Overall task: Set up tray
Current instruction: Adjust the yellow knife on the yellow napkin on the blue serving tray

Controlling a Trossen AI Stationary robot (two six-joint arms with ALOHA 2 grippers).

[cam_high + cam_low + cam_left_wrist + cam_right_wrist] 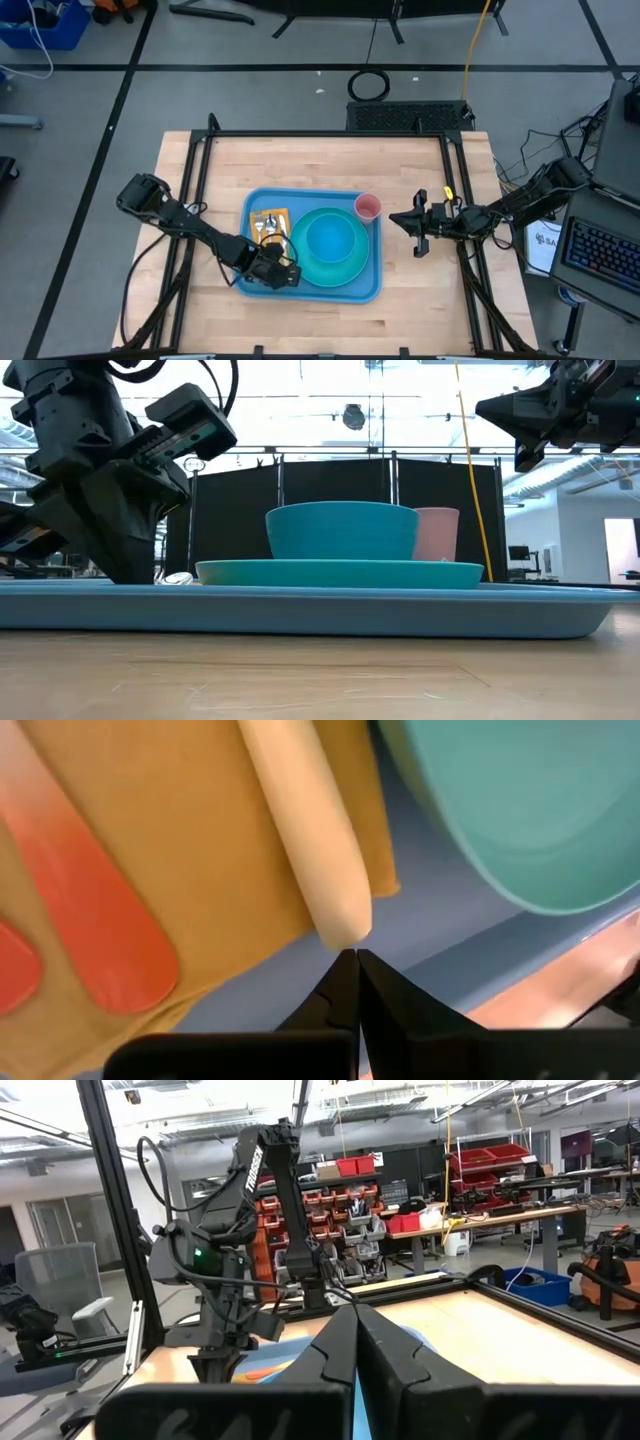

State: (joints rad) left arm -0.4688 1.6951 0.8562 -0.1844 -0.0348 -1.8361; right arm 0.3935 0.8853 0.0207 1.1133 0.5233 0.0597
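Wooden tabletop [420,290] carries the tray [310,290] at its centre. Left tool [355,960], fingers pressed together and holding nothing, sits low over the tray just beside a cream handle [305,820]. Right tool [418,235], also pressed together, hangs empty beside the tray.

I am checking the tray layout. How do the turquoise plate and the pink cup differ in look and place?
The turquoise plate is wide, flat and teal; the pink cup is small, taller in shape and pale pink. The plate carries a bowl and fills the middle of the tray; the cup stands empty-looking at the tray's far right corner. Both rest upright inside the tray.
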